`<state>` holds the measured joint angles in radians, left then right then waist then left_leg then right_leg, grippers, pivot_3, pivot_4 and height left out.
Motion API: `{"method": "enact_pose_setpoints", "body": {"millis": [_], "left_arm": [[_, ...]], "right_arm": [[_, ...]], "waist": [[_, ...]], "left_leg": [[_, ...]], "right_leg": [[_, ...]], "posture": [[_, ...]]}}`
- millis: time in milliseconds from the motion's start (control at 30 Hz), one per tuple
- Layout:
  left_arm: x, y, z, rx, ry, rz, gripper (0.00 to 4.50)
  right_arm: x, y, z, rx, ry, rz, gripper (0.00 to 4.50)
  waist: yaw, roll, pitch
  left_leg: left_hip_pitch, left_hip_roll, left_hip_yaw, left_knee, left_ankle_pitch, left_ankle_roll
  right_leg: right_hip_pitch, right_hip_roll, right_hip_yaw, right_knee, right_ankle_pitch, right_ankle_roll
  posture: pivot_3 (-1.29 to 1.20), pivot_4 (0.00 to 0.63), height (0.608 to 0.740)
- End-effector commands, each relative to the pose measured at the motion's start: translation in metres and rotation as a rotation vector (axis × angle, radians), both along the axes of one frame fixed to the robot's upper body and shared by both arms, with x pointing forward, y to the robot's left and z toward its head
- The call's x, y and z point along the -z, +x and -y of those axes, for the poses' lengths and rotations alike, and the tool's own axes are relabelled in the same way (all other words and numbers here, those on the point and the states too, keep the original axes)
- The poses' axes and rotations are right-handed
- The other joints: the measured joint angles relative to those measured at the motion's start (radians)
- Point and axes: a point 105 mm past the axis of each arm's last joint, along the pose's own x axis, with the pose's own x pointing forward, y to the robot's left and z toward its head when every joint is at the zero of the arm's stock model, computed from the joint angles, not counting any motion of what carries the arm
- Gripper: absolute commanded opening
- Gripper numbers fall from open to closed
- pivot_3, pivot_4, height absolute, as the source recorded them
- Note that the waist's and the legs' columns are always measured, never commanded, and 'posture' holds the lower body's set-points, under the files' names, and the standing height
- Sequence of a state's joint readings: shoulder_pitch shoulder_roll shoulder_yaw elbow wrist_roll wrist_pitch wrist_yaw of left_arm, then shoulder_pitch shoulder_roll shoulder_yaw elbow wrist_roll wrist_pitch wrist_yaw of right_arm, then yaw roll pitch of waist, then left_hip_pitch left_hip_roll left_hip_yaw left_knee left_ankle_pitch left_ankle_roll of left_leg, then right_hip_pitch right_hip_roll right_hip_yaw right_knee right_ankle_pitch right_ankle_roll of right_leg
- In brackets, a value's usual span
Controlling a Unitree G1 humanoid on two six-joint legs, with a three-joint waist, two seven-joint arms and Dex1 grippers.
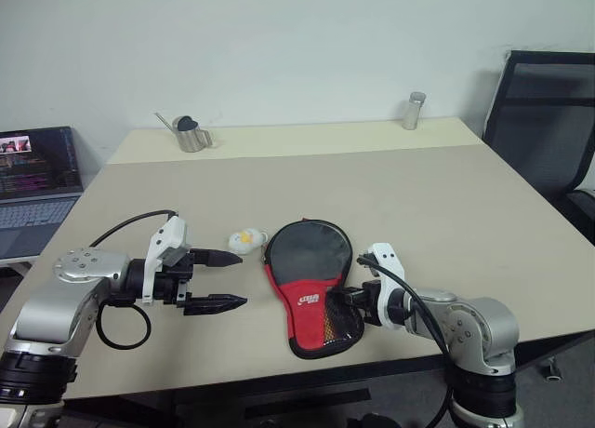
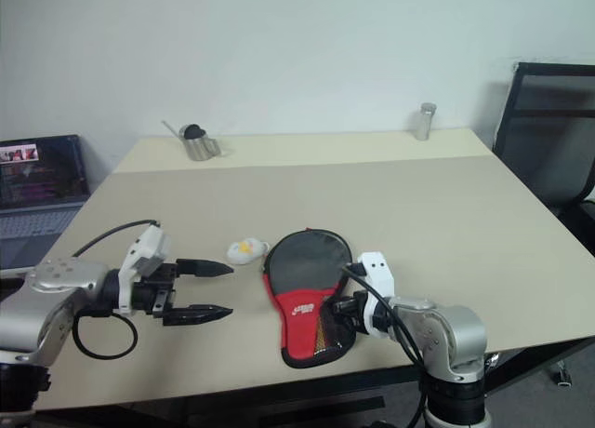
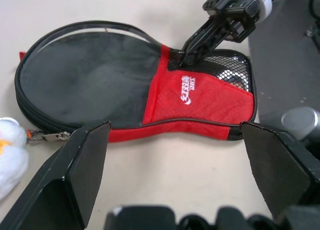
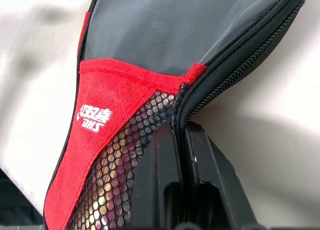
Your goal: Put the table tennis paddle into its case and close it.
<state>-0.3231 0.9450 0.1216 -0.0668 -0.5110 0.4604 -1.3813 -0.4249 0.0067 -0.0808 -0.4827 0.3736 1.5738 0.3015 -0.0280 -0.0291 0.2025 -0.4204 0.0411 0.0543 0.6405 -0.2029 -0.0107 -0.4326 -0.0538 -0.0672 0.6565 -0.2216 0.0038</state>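
Your right claw (image 1: pixel 346 298) is clenched tight on the right edge of the case (image 1: pixel 309 284), its two fingers pinched together at the zipper seam where the red cloth meets the mesh pocket. Your left claw (image 1: pixel 216 281) hangs released, jaws spread wide and holding nothing, just left of the case and pointing right toward it.

You cannot make out the paddle itself: the pouch covers whatever is inside, and only a pale shape shows faintly through the mesh at the narrow end, too dim to name. From the right wrist, the fingers block the near end of the case. The zipper pull (image 3: pixel 44 136) lies on the table at the left side of the round end.

You see the case lying flat on the table (image 1: pixel 446 214) near the front edge, between the two claws. Its long axis runs far to near, with a slight lean: the round black end points away from you, the narrow red end toward you. A small white and yellow toy (image 1: pixel 245 240) sits just beside the round end, on its left.
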Motion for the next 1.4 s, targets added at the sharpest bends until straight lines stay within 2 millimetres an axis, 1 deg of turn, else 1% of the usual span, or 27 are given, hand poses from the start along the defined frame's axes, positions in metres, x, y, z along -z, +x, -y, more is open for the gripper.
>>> {"method": "enact_pose_setpoints", "body": {"millis": [33, 233, 367, 533, 633, 667, 900, 967, 1000, 1100, 1200, 1267, 1333, 1400], "left_arm": [[-0.019, -0.004, 0.004, 0.036, 0.001, 0.057, 4.50], [-0.021, -0.004, 0.005, 0.042, 0.007, 0.061, 4.50], [-0.020, -0.003, 0.006, 0.044, 0.009, 0.061, 4.50], [-0.019, -0.002, 0.007, 0.048, 0.012, 0.061, 4.50], [-0.018, -0.002, 0.007, 0.049, 0.012, 0.063, 4.50], [-0.018, -0.002, 0.008, 0.049, 0.012, 0.063, 4.50], [-0.016, 0.001, 0.008, 0.039, 0.009, 0.074, 4.50], [-0.015, 0.002, 0.007, 0.033, 0.007, 0.079, 4.50], [-0.015, 0.003, 0.007, 0.026, 0.005, 0.085, 4.50], [-0.018, 0.012, 0.007, -0.019, -0.013, 0.128, 4.50], [-0.024, 0.023, 0.005, -0.081, -0.042, 0.175, 4.50], [-0.026, 0.032, 0.001, -0.128, -0.043, 0.201, 4.50], [-0.021, 0.044, -0.008, -0.197, 0.016, 0.239, 4.50], [-0.020, 0.055, -0.015, -0.266, 0.044, 0.278, 4.50]], "right_arm": [[-0.008, -0.009, -0.007, -0.027, 0.035, 0.016, 0.04], [-0.002, -0.022, -0.015, -0.040, 0.064, -0.005, 0.04], [0.000, -0.022, -0.016, -0.030, 0.077, -0.020, 0.04], [0.003, -0.020, -0.010, 0.011, 0.056, -0.025, 0.04], [0.002, -0.018, -0.005, 0.038, 0.045, -0.018, 0.76], [0.002, -0.018, -0.004, 0.046, 0.046, -0.016, 1.07], [-0.010, -0.023, 0.006, 0.023, 0.090, 0.034, 3.47], [-0.017, -0.024, 0.007, -0.003, 0.111, 0.059, 4.15], [-0.024, -0.025, 0.006, -0.024, 0.138, 0.083, 4.47], [-0.054, -0.028, 0.004, -0.119, 0.178, 0.211, 4.47], [-0.075, -0.024, 0.006, -0.161, 0.170, 0.332, 4.47], [-0.084, -0.017, 0.004, -0.184, 0.145, 0.401, 4.47], [-0.090, -0.010, -0.005, -0.229, 0.130, 0.465, 4.47], [-0.090, -0.002, -0.016, -0.264, 0.118, 0.530, 4.47]], "waist": [[0.000, 0.000, 0.000], [-0.001, -0.001, -0.001], [-0.001, -0.003, -0.002], [-0.001, -0.003, -0.002], [-0.001, -0.003, -0.002], [-0.001, -0.003, -0.002], [-0.001, -0.003, -0.002], [-0.001, -0.003, -0.002], [-0.001, -0.003, -0.002], [-0.001, -0.003, -0.002], [0.000, -0.004, -0.002], [0.001, -0.004, -0.002], [-0.001, -0.004, -0.002], [-0.002, -0.004, -0.003]], "left_leg": [[-0.001, 0.000, 0.000, 0.000, 0.000, 0.000], [-0.006, 0.001, 0.000, 0.000, 0.000, 0.000], [-0.007, 0.001, 0.000, 0.000, 0.000, 0.000], [-0.006, 0.003, 0.000, 0.000, 0.000, -0.001], [-0.007, 0.003, 0.000, 0.000, 0.000, -0.001], [-0.007, 0.003, 0.000, 0.000, 0.000, -0.001], [-0.007, 0.003, 0.001, 0.000, 0.000, -0.001], [-0.007, 0.003, 0.000, 0.000, 0.000, -0.001], [-0.006, 0.003, 0.000, 0.000, 0.000, -0.001], [-0.006, 0.004, 0.001, 0.000, 0.000, -0.001], [-0.006, 0.004, 0.000, 0.001, 0.000, -0.001], [-0.006, 0.004, 0.000, 0.001, 0.000, -0.001], [-0.006, 0.004, 0.000, 0.001, 0.000, -0.001], [-0.006, 0.004, 0.001, 0.001, 0.000, -0.001]], "right_leg": [[-0.001, 0.000, 0.000, 0.000, 0.000, 0.000], [-0.008, 0.003, 0.000, 0.001, 0.000, 0.000], [-0.008, 0.005, 0.000, 0.001, 0.000, 0.000], [-0.008, 0.007, 0.000, 0.000, 0.000, 0.000], [-0.008, 0.007, 0.001, 0.000, 0.000, 0.000], [-0.008, 0.007, 0.001, 0.000, 0.000, 0.000], [-0.008, 0.007, 0.001, 0.000, 0.000, 0.000], [-0.008, 0.007, 0.001, 0.000, 0.000, 0.000], [-0.008, 0.007, 0.001, 0.000, 0.000, 0.000], [-0.008, 0.007, 0.001, 0.001, 0.000, 0.000], [-0.008, 0.008, 0.001, 0.001, 0.000, 0.000], [-0.007, 0.008, 0.000, 0.001, 0.000, 0.000], [-0.007, 0.008, 0.001, 0.000, 0.000, 0.000], [-0.008, 0.009, 0.001, 0.001, 0.000, 0.000]], "posture": [[0.00, 0.150, 0.740], [0.00, 0.150, 0.740], [0.00, 0.150, 0.740], [0.00, 0.150, 0.740], [0.00, 0.150, 0.740], [0.00, 0.150, 0.740], [0.00, 0.150, 0.740], [0.00, 0.150, 0.740], [0.00, 0.150, 0.740], [0.00, 0.150, 0.740], [0.00, 0.150, 0.740], [0.00, 0.150, 0.740], [0.00, 0.150, 0.740], [0.00, 0.150, 0.740]]}}
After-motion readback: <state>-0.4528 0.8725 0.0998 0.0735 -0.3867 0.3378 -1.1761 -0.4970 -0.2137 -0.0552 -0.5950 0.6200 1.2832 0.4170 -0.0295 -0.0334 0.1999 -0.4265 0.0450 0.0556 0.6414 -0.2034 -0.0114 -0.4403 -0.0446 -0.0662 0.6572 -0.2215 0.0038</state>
